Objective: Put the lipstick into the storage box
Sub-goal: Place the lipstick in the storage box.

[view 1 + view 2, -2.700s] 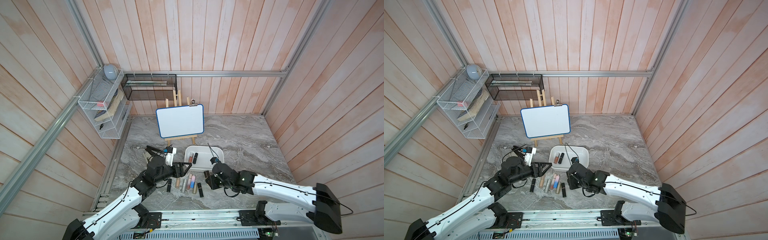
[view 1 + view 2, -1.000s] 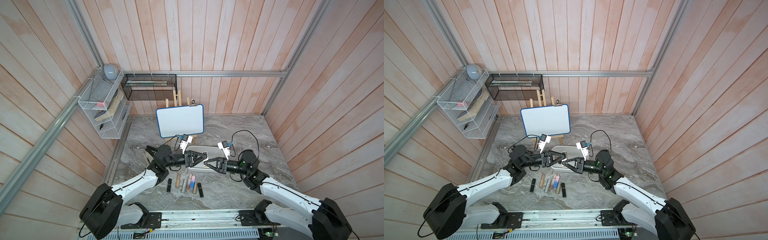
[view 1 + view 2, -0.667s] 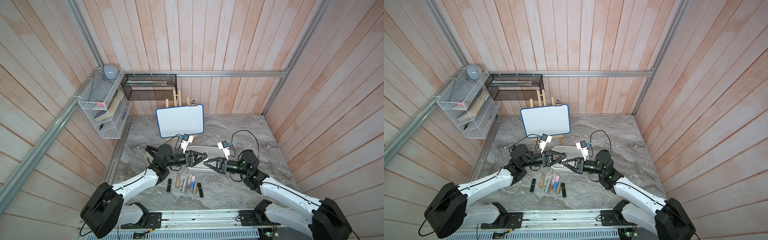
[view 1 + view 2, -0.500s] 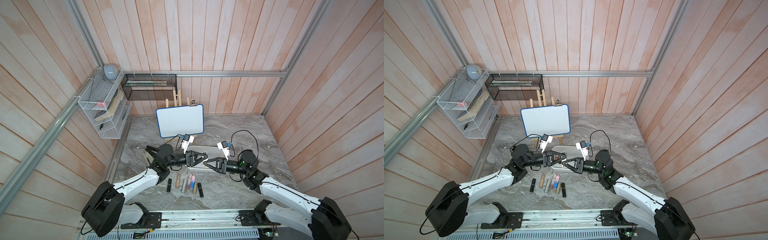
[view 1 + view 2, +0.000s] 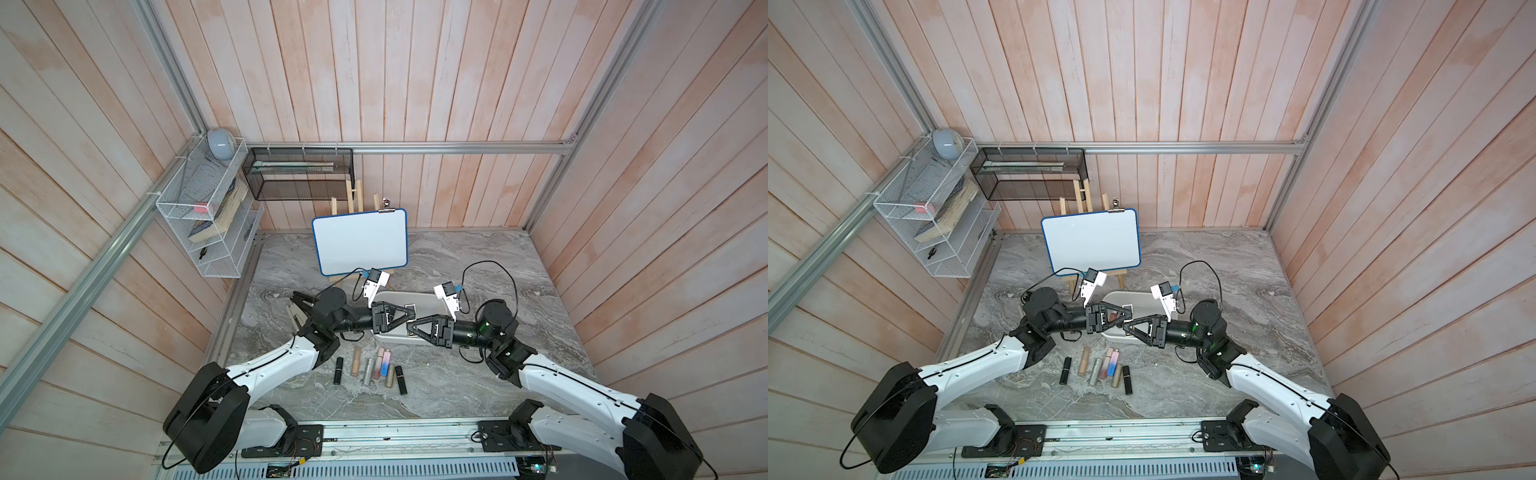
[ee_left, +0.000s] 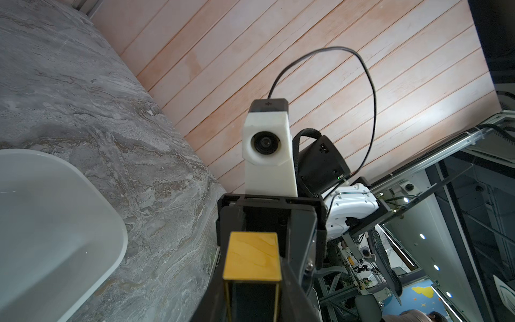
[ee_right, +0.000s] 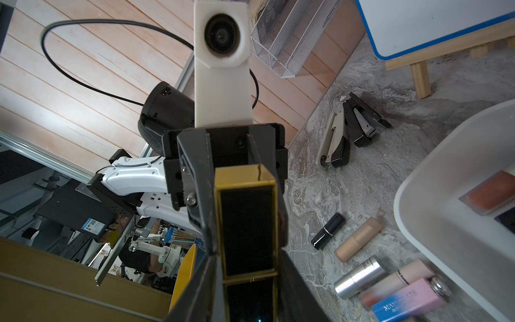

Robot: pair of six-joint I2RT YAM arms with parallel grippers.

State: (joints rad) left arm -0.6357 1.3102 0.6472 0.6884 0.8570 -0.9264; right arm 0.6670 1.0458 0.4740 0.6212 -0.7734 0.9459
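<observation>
Two white and black robot arms extend from 6 o'clock and meet tip to tip above the storage box (image 5: pixel 409 294). The box is a shallow white plastic tub with rounded corners at the middle of a grey marble-patterned table (image 5: pixel 457 249).

Between the tips is the lipstick (image 7: pixel 246 228), a black square-sided tube with gold edging and a gold end face. It lies level over the box and crosswise to both arms, with its gold end toward 12 o'clock. In both top views the fingers hide nearly all of it.

The left gripper (image 5: pixel 409 311) takes the 12 o'clock end, its fingers drawn narrow and flat against two opposite sides of the tube. The right gripper (image 5: pixel 412 330) flanks the 6 o'clock end with its fingers also narrow. Whether they press the tube or stand just off it cannot be told.

The box already holds an orange-red stick (image 7: pixel 490 192) in a clear case, with something dark beside it. A row of loose lipsticks (image 5: pixel 368 370) lies on the table at 6 o'clock of the box. Staplers (image 7: pixel 359 125) lie at its 9 o'clock, and a whiteboard (image 5: pixel 359 241) on a wooden easel stands at its 12 o'clock.

The tube looks light, rigid and glossy, so probably slippery. Its flat sides should seat well between parallel pads. The right wrist view shows a seam across the body, likely where the cap joins. A hold on one side of that seam alone might pull the two parts apart, so pinching two flat faces close to the seam seems safest. The hard case should tolerate a short drop into the tub, though it may bounce or skid.
</observation>
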